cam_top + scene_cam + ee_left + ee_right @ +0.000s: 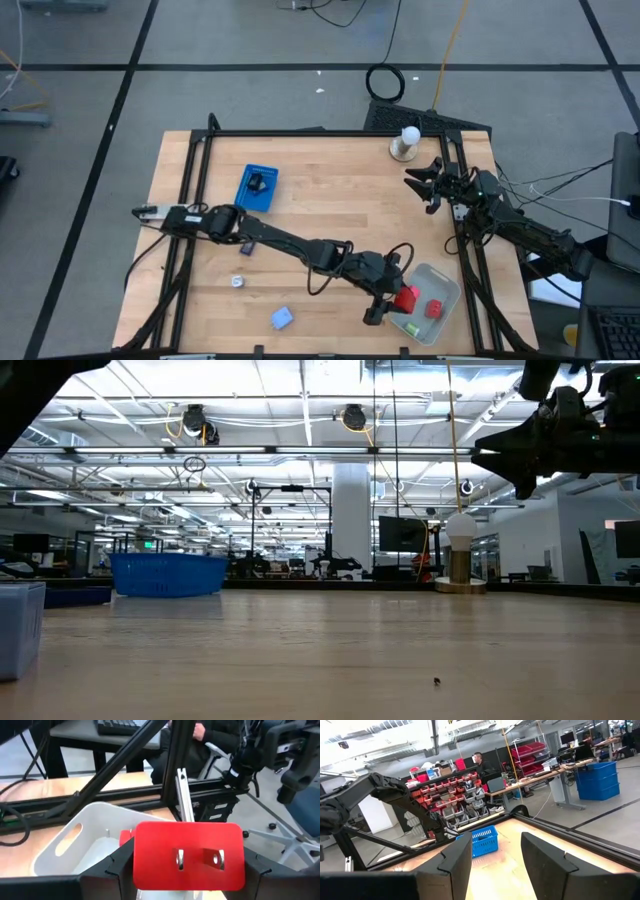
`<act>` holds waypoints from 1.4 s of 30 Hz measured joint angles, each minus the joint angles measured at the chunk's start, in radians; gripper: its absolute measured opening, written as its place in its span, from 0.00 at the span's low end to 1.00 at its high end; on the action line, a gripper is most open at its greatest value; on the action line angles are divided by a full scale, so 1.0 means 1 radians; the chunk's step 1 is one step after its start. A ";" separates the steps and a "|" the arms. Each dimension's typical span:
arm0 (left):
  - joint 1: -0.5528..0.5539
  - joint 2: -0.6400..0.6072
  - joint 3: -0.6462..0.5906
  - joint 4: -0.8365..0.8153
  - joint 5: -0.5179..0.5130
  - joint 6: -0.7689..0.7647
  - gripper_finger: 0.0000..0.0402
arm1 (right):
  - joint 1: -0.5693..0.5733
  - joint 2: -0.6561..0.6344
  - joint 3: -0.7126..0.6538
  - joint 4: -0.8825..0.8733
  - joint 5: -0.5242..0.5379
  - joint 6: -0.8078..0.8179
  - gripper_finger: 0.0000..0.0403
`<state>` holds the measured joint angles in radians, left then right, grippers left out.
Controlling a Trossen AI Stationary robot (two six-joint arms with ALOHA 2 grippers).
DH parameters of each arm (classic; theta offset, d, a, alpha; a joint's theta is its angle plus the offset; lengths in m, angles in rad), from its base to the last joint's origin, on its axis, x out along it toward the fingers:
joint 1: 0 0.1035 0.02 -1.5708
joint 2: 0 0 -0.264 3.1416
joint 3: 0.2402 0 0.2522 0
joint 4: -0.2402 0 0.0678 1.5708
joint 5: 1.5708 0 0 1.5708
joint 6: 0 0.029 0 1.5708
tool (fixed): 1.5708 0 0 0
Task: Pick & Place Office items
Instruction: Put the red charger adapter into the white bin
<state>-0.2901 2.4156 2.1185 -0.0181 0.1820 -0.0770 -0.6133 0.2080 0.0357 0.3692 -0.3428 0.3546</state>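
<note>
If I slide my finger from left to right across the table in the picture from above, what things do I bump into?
Small silvery-white piece → blue basket → light blue piece → left pincer holding a red block over the tray → right pincer, empty in the air.

The wooden table (330,210) is carrying a blue basket (257,186) at ten o'clock, a white knob-topped stand (405,144) at one, a translucent tray (440,287) at five, and a blue piece (282,318) at six.

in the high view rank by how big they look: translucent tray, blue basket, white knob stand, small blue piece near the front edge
1. translucent tray
2. blue basket
3. white knob stand and small blue piece: look about alike, unranked
</note>
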 joint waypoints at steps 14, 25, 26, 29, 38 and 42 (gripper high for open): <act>0.001 0.065 0.154 0.018 0.002 -0.023 0.52 | 0.000 0.000 0.000 -0.001 0.000 0.000 0.40; 0.018 0.149 0.229 0.075 -0.011 -0.036 0.52 | 0.000 0.005 0.000 -0.002 0.000 0.000 0.40; 0.019 0.149 0.229 0.075 -0.012 -0.027 0.52 | 0.000 0.005 0.000 0.000 0.000 0.000 0.40; 0.024 0.152 0.228 0.071 -0.019 -0.001 0.52 | 0.000 0.005 0.000 -0.005 0.000 0.000 0.40; 0.021 0.151 0.228 -0.004 0.039 0.044 0.52 | 0.000 0.005 0.000 0.000 0.000 0.000 0.40; 0.019 0.151 0.228 -0.023 0.038 0.062 0.52 | 0.000 0.005 0.000 0.000 0.000 0.000 0.40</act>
<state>-0.2707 2.5668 2.3466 -0.0412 0.2199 -0.0152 -0.6136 0.2127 0.0357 0.3687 -0.3428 0.3546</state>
